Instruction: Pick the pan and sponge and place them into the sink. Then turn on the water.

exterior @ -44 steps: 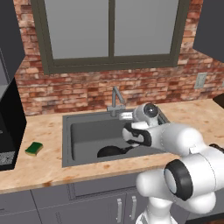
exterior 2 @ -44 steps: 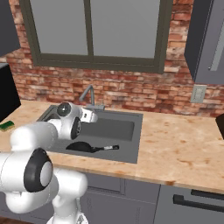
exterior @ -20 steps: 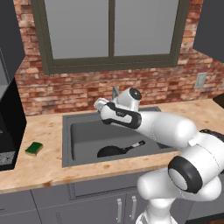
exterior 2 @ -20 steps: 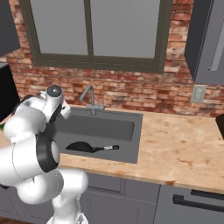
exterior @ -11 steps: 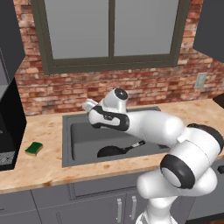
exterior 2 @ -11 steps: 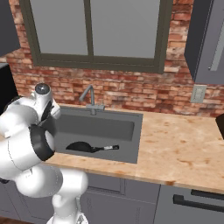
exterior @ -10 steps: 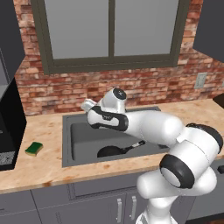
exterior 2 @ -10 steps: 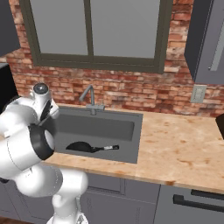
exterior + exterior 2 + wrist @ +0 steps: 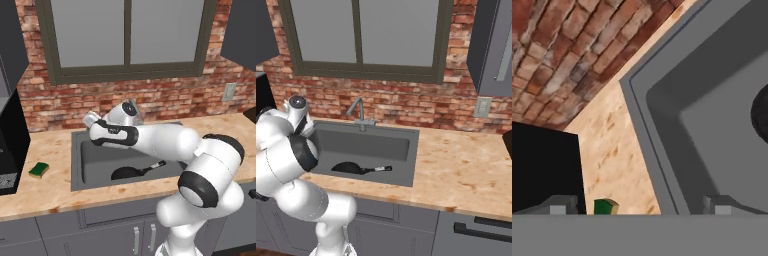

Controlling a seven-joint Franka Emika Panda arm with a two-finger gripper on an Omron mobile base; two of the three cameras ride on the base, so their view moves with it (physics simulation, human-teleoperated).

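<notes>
While the pan (image 9: 131, 172) lies flat on the floor of the sink (image 9: 95, 157), near its front wall with the handle pointing right, you can take the first half of the placing as done, and the step in hand is the fetch of the sponge (image 9: 38, 170). That sponge sits on the worktop (image 9: 50, 150) left of the sink, toward the front edge and just beside the dark appliance (image 9: 11, 145) at the left end, well apart from the basin rim. Your gripper (image 9: 91, 121) hangs above the sink's rear left corner, its jaws spread wide with nothing between them; in the hand view the two tips (image 9: 562, 204) stand far apart at the bottom, and the sponge shows low between them, closer to the one beside the appliance. To my eye the next move calls for you to carry the hand further left and forward over the worktop, square the fingers to the sponge's short sides, then come straight down so the tips straddle it before closing. Watch the appliance's side: the sponge lies close to it, so the outer finger has little room, and a slanted descent could nudge the sponge away or scrape that wall. Once it is held, you need only lift it over the rim and let it go in a bare part of the sink; the faucet (image 9: 358, 112) at the rear rim waits for last
</notes>
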